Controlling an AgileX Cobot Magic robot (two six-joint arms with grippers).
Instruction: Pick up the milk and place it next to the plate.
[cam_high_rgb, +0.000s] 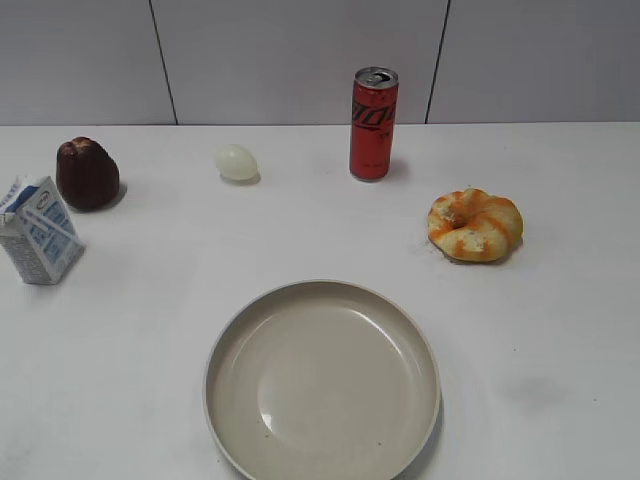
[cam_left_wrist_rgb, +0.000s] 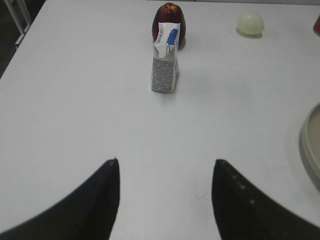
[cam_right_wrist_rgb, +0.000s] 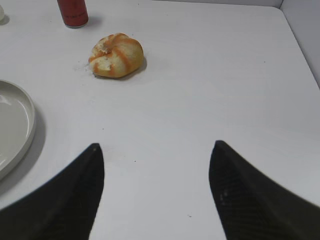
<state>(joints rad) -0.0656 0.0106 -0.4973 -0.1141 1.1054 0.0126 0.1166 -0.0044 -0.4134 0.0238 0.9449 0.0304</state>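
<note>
The milk (cam_high_rgb: 36, 230) stands upright at the left edge of the exterior frame, just in front of a dark brown fruit (cam_high_rgb: 87, 173) and well apart from the plate (cam_high_rgb: 225, 350) at bottom centre. In the left wrist view the left end effector (cam_left_wrist_rgb: 165, 200) is spread wide and empty, lined up with the carton's narrow printed side, probably so the fingers can close across it. The right end effector (cam_right_wrist_rgb: 156, 195) is also spread, holding nothing, near the bun (cam_right_wrist_rgb: 116, 55); it looks idle, since the milk sits on the other side.
</note>
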